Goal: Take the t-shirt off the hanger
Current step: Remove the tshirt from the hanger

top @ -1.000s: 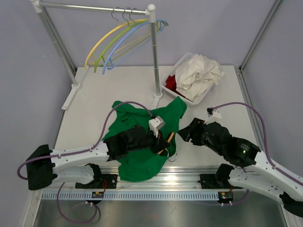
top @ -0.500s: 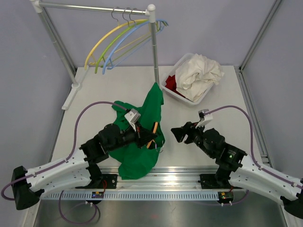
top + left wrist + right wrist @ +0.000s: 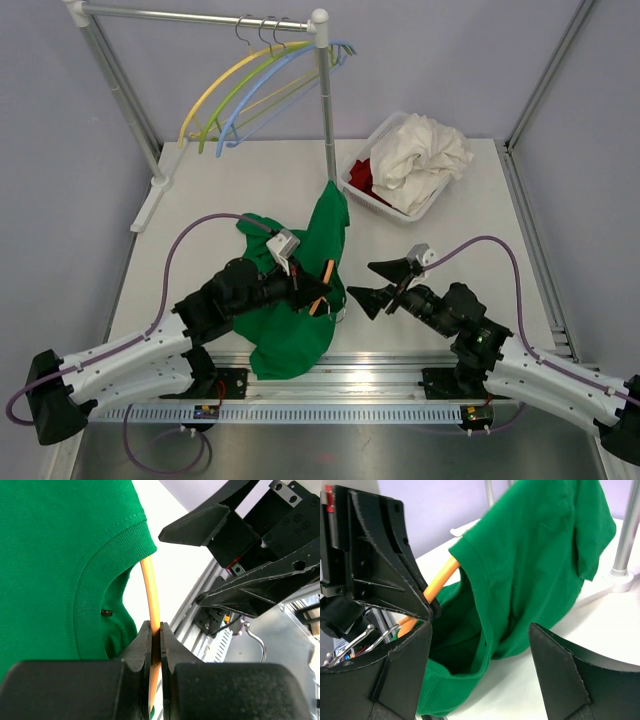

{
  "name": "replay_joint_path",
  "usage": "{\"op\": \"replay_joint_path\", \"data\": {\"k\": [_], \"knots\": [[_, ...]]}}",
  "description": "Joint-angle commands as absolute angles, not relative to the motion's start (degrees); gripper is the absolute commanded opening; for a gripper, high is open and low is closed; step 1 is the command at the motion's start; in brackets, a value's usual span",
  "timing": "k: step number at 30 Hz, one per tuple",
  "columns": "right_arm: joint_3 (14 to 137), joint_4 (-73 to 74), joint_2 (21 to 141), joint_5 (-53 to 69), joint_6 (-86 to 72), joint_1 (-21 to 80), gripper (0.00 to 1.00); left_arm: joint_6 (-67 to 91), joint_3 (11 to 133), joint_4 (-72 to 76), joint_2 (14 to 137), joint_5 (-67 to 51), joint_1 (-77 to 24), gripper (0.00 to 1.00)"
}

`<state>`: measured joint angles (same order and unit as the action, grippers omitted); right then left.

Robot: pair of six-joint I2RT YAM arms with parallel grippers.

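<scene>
My left claw (image 3: 155,630) is pressed together on the orange hanger (image 3: 150,585), pinching its arm just below the collar of the green t-shirt (image 3: 55,550). The collar rib wraps round that arm, so the shirt is on the hanger and not yet freed. My right claw (image 3: 480,627) is spread wide and holds nothing, and it faces the shirt's open side from just beside it. Against a second ago, the left arm has drawn back toward its base and lifted the hanger. The shirt, which then lay broad and flat, now stands in a tall narrow fold with its lower half bunched on the worktop (image 3: 200,190). The right claw, then just beside the cloth, has moved a little to the left and opened further. I judge that this presents the collar and shoulder for the right claw to grip and pull the cloth away while the left keeps the hanger fixed. As for edges, the top of the fold comes close to the rack's post (image 3: 325,100), and the laundry basket (image 3: 375,200) sits near, to the right of that post. The bunched hem lies close to the near rail. The open room is the bare worktop between the shirt and the basket, so a pull toward the right would best avoid the post.
</scene>
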<state>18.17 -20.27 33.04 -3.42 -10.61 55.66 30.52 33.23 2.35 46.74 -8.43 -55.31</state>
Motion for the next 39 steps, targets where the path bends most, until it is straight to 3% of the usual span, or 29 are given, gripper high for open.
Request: {"op": "replay_joint_path", "data": {"k": [1,16,23,26,28,39], "knots": [[18.10,-27.07,33.48,-0.70,-6.59,55.90,0.84,31.64,33.31,9.40,47.37,-13.00,-54.84,0.00],[21.36,-32.52,44.73,-4.82,-4.04,55.90,0.82,33.92,32.70,14.06,49.92,-20.03,-54.76,0.00],[22.93,-36.56,47.63,-7.29,-3.52,55.90,0.57,34.63,32.69,15.47,52.03,-20.21,-54.76,0.00],[24.17,-36.21,48.08,-9.93,-3.43,55.90,0.18,34.63,32.70,15.82,53.17,-20.39,-54.76,0.00],[24.43,-36.04,47.55,-12.56,-3.87,55.99,0.02,34.28,32.78,15.12,53.26,-19.52,-54.76,0.00],[37.77,-25.06,48.16,-31.63,-0.71,55.72,0.00,32.17,33.93,12.83,53.17,-19.94,-55.02,0.00]]}}
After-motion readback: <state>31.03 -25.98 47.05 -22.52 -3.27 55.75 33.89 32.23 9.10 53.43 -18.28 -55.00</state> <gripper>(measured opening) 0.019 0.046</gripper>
